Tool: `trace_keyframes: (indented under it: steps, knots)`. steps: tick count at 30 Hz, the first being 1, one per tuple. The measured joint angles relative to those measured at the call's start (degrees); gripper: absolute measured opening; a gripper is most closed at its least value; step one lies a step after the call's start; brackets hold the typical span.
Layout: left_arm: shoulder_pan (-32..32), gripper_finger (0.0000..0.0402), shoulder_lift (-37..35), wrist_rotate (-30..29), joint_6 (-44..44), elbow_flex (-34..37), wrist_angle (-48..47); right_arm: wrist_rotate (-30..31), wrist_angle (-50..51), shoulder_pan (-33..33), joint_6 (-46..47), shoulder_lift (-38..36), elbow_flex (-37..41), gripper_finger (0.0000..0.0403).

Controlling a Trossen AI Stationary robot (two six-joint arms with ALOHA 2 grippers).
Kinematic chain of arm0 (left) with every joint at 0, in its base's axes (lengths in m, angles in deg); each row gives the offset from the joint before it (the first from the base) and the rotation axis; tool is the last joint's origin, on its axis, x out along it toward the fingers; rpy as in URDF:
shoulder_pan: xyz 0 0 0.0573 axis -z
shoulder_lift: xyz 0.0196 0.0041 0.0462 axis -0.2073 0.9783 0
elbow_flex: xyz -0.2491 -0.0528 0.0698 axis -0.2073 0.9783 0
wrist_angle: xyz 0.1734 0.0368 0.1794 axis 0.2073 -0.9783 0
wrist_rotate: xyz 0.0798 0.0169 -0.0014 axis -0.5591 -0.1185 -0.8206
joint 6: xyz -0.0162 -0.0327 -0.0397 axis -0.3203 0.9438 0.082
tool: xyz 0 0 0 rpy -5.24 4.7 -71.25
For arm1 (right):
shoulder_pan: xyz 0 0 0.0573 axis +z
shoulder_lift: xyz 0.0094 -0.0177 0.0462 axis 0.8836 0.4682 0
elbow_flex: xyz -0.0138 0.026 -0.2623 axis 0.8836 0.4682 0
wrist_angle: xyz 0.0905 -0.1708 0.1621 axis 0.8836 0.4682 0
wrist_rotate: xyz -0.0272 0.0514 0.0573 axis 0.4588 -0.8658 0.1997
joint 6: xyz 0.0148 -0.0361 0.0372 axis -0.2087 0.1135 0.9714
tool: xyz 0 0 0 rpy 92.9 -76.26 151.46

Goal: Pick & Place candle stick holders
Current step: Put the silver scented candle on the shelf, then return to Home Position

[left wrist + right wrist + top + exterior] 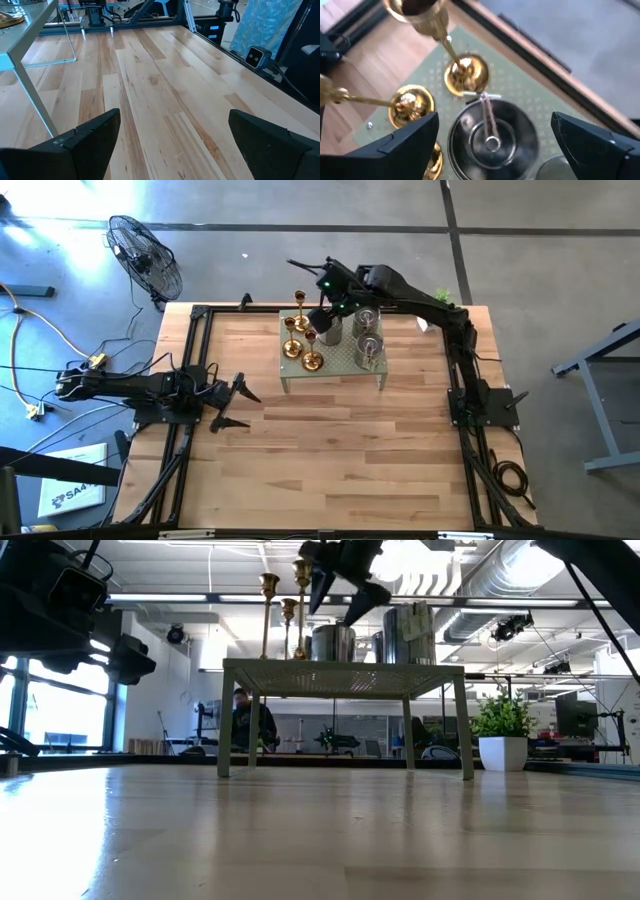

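A small pale-green perforated stand (335, 375) at the table's far middle carries three gold brass holders (292, 345) (268, 610) and three silvery-glass cylindrical holders (370, 350) (333, 643), all upright on their bases. My right gripper (328, 312) is open and hovers just above the left silvery holder (492, 135), its fingers standing either side of it without touching; it also shows in the low view (340, 585). Three gold holders' round bases (465, 75) (412, 105) lie to the left of it. My left gripper (235, 402) (174, 115) is open and empty, low over the table's left part.
A small green potted plant (503, 735) stands at the far right of the table (445, 298). The stand's thin legs (30, 95) show near my left gripper. Bare wood (330, 460) spreads across the near half. A fan (145, 255) stands off the far left corner.
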Motion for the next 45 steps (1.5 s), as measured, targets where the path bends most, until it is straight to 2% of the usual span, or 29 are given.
trace_keyframes:
  steps: [8, 13, 18, 23, 25, 27, 31, 34, 36, 39, 45]
  knots:
    - [-0.01, 0.0367, 0.02, -0.04, 0.00, 0.00, 0.00, 7.67, -3.34, 1.75, -2.63, -5.11, 0.00, 0.0378]
    - [0.01, 0.0367, 0.02, -0.28, 1.42, -0.02, 0.02, 12.86, -3.14, 5.04, -4.63, -10.11, 0.00, 0.0378]
    - [0.01, 0.0367, 0.00, -0.35, 4.50, -0.74, -0.53, 18.08, -0.04, 11.43, -7.15, -15.91, 0.00, 0.0378]
    - [0.01, 0.0367, 0.00, -0.37, 4.63, -1.44, -0.48, 21.10, 0.52, 21.77, -10.31, -21.12, 0.00, 0.0378]
    - [0.02, 0.0367, 0.01, -1.43, 6.18, -1.61, 0.65, 26.23, 0.74, 26.81, -11.41, -22.46, 0.00, 0.0378]
    - [0.01, 0.0367, -0.03, -3.35, 8.76, -1.66, 1.06, 33.88, 1.93, 31.92, -11.52, -23.35, 0.00, 0.0378]
    - [0.01, 0.0367, 0.02, -4.15, 10.94, -1.68, 0.98, 47.59, 9.58, 41.30, -7.64, -24.02, 0.00, 0.0373]
    - [0.01, 0.0367, -0.01, -4.32, 11.27, -1.77, 0.98, 57.35, 17.93, 47.42, 1.46, -24.02, 1.60, 0.0356]
    - [0.01, 0.0367, -0.01, -4.68, 12.41, -1.77, 0.98, 61.23, 16.77, 51.05, 3.00, -25.36, 5.82, 0.0338]
    - [0.00, 0.0367, -0.01, -4.91, 12.59, -1.85, 1.07, 62.00, 14.94, 55.26, 5.58, -27.96, 12.88, 0.0304]
    - [0.01, 0.0367, 0.02, -8.61, 12.57, -1.90, 1.99, 64.83, 17.44, 62.23, 21.93, -37.26, 30.14, 0.0198]
